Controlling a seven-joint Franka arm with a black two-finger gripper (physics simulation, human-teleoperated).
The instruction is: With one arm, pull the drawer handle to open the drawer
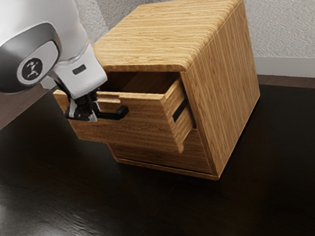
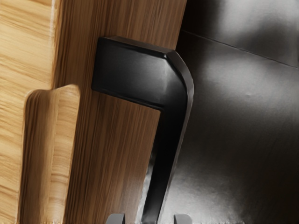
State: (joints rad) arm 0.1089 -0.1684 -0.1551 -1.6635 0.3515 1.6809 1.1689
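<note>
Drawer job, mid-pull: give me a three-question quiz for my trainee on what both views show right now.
1. True or false: the drawer is fully shut.
2. Fill in: the gripper sits at the drawer's black ___.
3. Pick one: the cabinet looks like A) wood, B) metal, C) glass.

Key: 1 false, it stands partly out of the cabinet; 2 handle; 3 A.

Handle end hidden behind gripper (arm cropped too).
</note>
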